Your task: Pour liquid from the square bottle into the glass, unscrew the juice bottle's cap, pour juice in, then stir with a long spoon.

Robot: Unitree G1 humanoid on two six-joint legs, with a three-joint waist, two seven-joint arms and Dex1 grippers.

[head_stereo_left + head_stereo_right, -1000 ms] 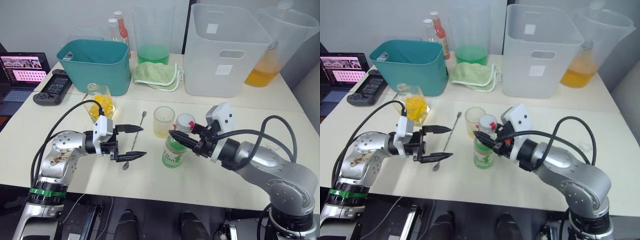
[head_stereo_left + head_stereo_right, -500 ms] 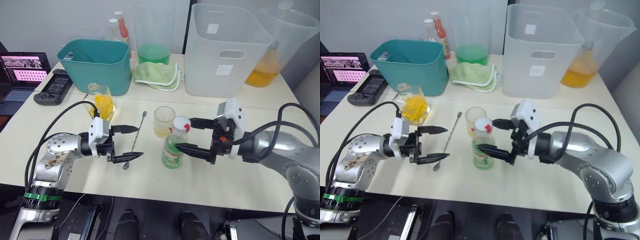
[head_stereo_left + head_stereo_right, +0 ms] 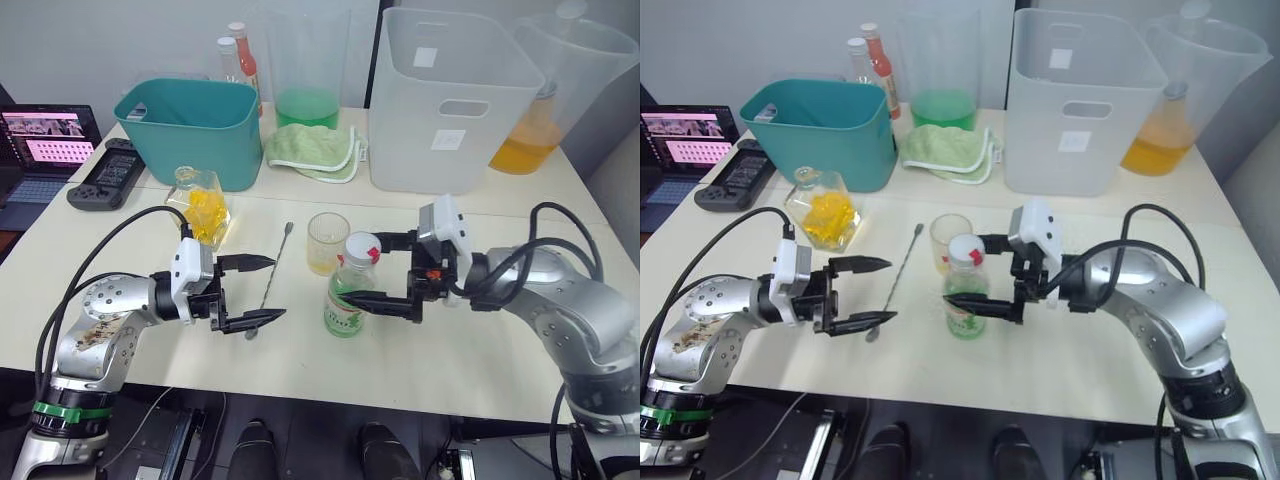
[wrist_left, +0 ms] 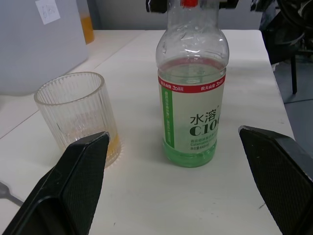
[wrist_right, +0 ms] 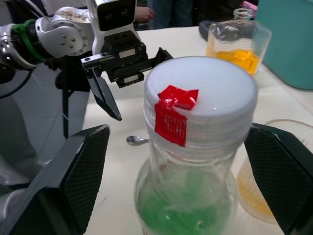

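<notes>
Cream table (image 3: 480,370) seen from the head camera. At frame centre the juice bottle (image 3: 347,300) is standing upright, its cap (image 3: 363,247) still screwed on. The right gripper (image 3: 385,272) is reaching in from the right with its 2 fingers spread wide, one on either side of the bottle at cap-and-neck height, gripping nothing. Just up and left of the bottle, the glass (image 3: 327,243) is holding a little yellow liquid. The long spoon (image 3: 272,278) is lying on the table left of the glass. At lower left, the left gripper (image 3: 260,291) is hovering wide open and empty beside the spoon. The square bottle (image 3: 204,205) is sitting at upper left, before the teal bin (image 3: 190,130).
</notes>
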